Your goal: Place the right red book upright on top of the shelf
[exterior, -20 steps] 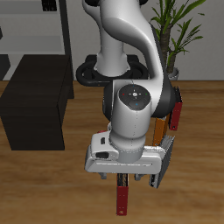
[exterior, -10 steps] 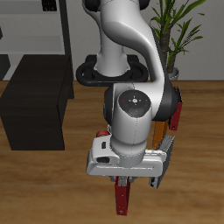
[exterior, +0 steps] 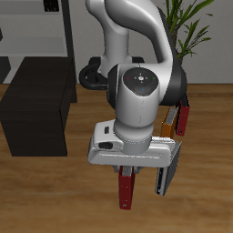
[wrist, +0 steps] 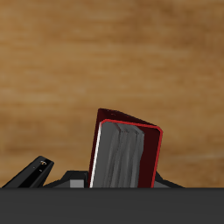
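Fingers [exterior: 128, 169] grip the right red book [exterior: 126, 188], hanging below them above the table [exterior: 55, 196].

Wooden table [exterior: 55, 196] under black shelf [exterior: 36, 105]

Pincer [exterior: 127, 171] downward above the table, jaws clamped on something.

The right red book [exterior: 126, 188] hangs below the gripper [exterior: 128, 169] over the table [exterior: 55, 196], well apart from the shelf [exterior: 38, 105] farther back.
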